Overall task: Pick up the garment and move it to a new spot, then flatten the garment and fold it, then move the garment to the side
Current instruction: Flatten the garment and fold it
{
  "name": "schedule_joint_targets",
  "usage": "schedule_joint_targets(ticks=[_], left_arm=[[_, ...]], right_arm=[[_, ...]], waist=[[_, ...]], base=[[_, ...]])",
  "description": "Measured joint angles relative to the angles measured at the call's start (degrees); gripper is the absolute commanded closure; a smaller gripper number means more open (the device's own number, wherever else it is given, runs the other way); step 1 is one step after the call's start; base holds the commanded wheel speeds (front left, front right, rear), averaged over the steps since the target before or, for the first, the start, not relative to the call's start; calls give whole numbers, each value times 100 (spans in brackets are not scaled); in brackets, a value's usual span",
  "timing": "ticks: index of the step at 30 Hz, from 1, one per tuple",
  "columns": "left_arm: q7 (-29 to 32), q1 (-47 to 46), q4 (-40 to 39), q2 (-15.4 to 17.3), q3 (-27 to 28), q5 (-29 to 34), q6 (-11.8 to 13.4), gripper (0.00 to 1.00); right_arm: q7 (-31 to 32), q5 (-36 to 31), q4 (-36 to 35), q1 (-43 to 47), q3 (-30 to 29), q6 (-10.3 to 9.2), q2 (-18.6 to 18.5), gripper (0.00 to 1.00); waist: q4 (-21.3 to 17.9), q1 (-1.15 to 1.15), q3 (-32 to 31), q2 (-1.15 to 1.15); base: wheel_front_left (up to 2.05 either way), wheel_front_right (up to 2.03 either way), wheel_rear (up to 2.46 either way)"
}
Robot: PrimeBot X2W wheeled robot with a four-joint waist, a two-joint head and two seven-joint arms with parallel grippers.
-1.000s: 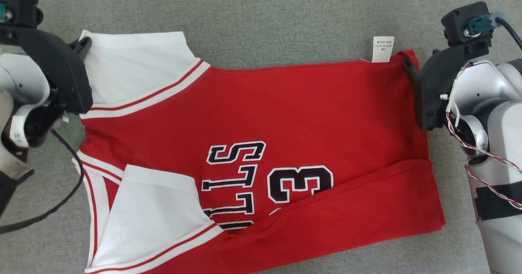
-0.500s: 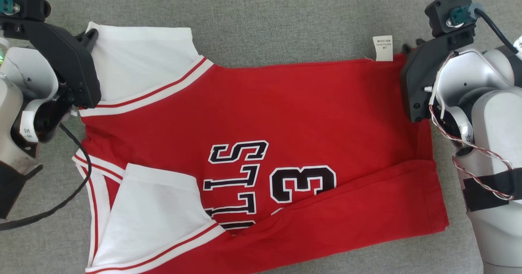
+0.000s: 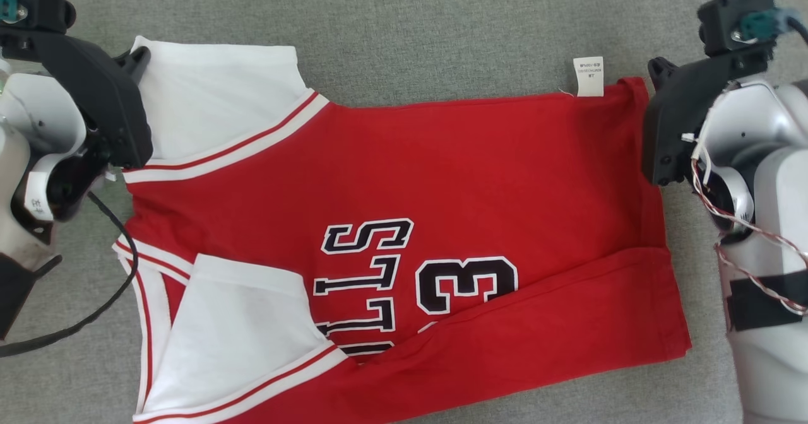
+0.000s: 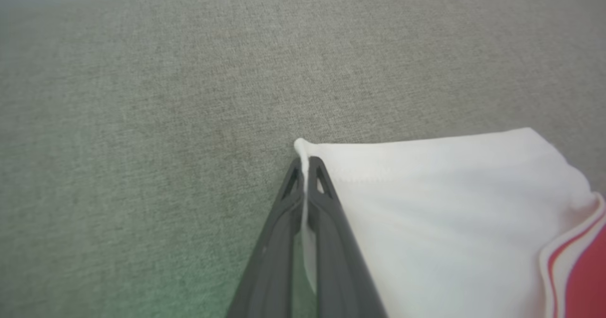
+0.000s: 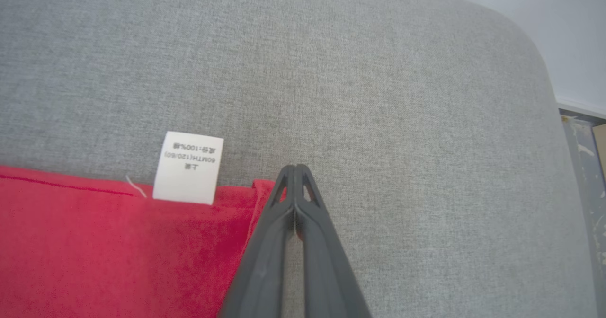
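Observation:
The garment (image 3: 404,171), a red jersey with white sleeves and black lettering, lies spread on the grey fabric surface with its lower edge folded up. My left gripper (image 3: 140,55) is at the far left corner of the upper white sleeve (image 3: 208,96), shut on the sleeve's corner; white cloth (image 4: 305,185) shows pinched between the fingers of the left gripper (image 4: 305,159). My right gripper (image 3: 656,67) is just right of the red hem corner (image 3: 634,86). In the right wrist view the right gripper (image 5: 295,169) is shut with nothing between its fingers, the red corner (image 5: 258,188) beside it.
A white care label (image 3: 588,76) sticks out from the upper hem, also visible as the label (image 5: 189,166) left of my right fingers. Grey upholstery (image 3: 442,26) surrounds the jersey. The cushion's edge (image 5: 554,95) curves down at the right.
My right gripper went onto the red hem corner, then drew back to the right and off it. My left gripper shifted slightly up and right, carrying the sleeve corner.

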Motion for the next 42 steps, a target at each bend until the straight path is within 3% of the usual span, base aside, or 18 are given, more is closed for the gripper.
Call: schedule_joint_targets(ticks=[3,9,10,11,23,25,26,27,28,31,33,34,37,38,40,42], left_arm=[[-82,74,-66,53,48,-22,0,100],[-74,204,-168,145,49,-44,58,100],[-71,223,-183,145,41,-51,76,100],[-66,224,-204,145,41,-53,105,100],[1,324,-385,114,-12,-76,250,100],[0,323,-402,105,-15,-77,252,100],[0,322,-404,103,-16,-76,253,100],[0,322,-404,102,-19,-77,253,100],[-1,322,-404,98,-19,-77,253,100],[-21,314,-402,82,-20,-77,249,100],[-35,306,-371,83,-19,-82,218,100],[-36,305,-352,83,-19,-84,199,100],[-52,293,-314,83,-21,-85,169,100],[-52,287,-303,83,-21,-86,152,100],[-53,275,-280,85,-22,-88,141,100],[-52,252,-256,88,-26,-91,114,100]], right_arm=[[-203,171,-13,179,-280,0,185,100],[-343,246,4,441,-550,0,172,100],[-388,255,-24,443,-584,-1,183,94],[-401,255,-64,441,-576,-1,192,0],[152,12,-249,239,138,0,93,3],[189,-68,-202,168,187,-1,54,19],[219,-100,-172,152,219,0,51,19],[267,-164,-154,150,255,0,52,36],[308,-196,-138,149,275,-1,53,44],[374,-222,-76,144,312,0,24,37],[372,-221,-9,141,315,-1,14,37],[371,-223,0,142,313,0,13,42],[345,-263,23,162,267,0,-16,61],[328,-263,36,171,243,-1,-29,63],[279,-283,54,186,215,0,-38,94],[227,-310,69,187,157,0,-37,100]], waist=[[19,0,-42,0],[63,0,-143,0],[68,0,-159,0],[72,0,-172,0],[62,0,-183,0],[62,0,-159,0],[62,0,-146,0],[62,0,-136,0],[63,0,-126,0],[71,0,-96,0],[78,0,-72,0],[77,0,-70,0],[75,0,-66,0],[74,0,-66,0],[69,0,-68,0],[62,0,-73,0]], base=[[0,0,0],[0,0,0],[0,0,0],[0,0,0],[0,0,0],[0,0,0],[0,0,0],[0,0,0],[0,0,0],[0,0,0],[0,0,0],[0,0,0],[0,0,0],[0,0,0],[0,0,0],[0,0,0]])
